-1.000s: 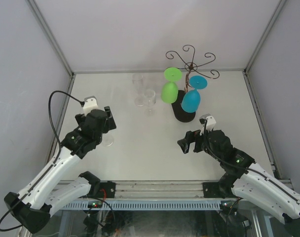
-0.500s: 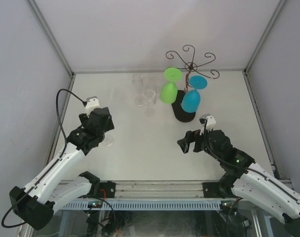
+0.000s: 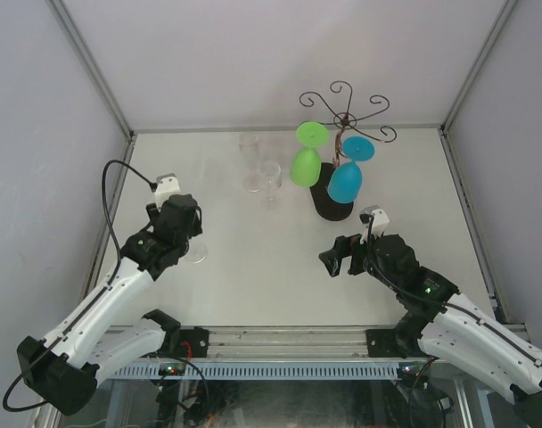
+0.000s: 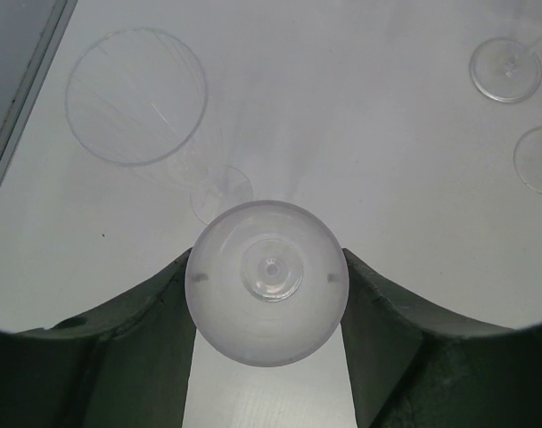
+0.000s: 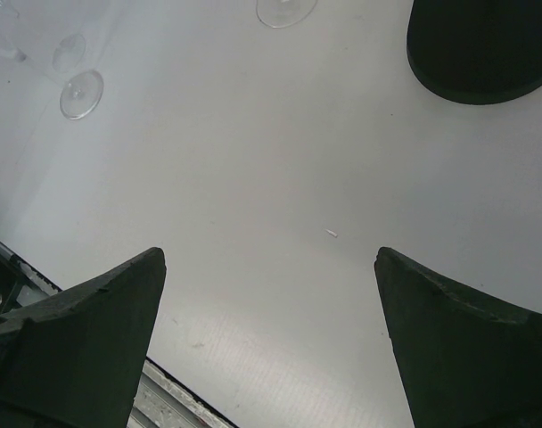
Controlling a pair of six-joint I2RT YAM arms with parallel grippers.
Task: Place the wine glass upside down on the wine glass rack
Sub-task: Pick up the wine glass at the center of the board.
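A clear wine glass (image 4: pixel 266 285) stands upright on the white table, seen from above in the left wrist view. My left gripper (image 4: pixel 266 299) is shut on its bowl, a dark finger (image 4: pixel 146 330) touching each side. In the top view the gripper (image 3: pixel 184 234) sits over the glass, whose foot (image 3: pixel 197 254) shows beside it. The wine glass rack (image 3: pixel 342 118), dark wire with curled arms on a black oval base (image 3: pixel 332 205), stands at the back right. My right gripper (image 3: pixel 338 259) is open and empty near the rack base (image 5: pixel 480 49).
A green glass (image 3: pixel 307 165) and a blue glass (image 3: pixel 346 181) hang upside down on the rack. Two clear glasses (image 3: pixel 250 160) (image 3: pixel 271 178) stand at the back middle. Another clear glass (image 4: pixel 135 95) stands just beyond the held one. Grey walls enclose the table.
My left gripper has shifted slightly toward the table's middle and its jaws have narrowed round the clear glass. The right arm has not moved.
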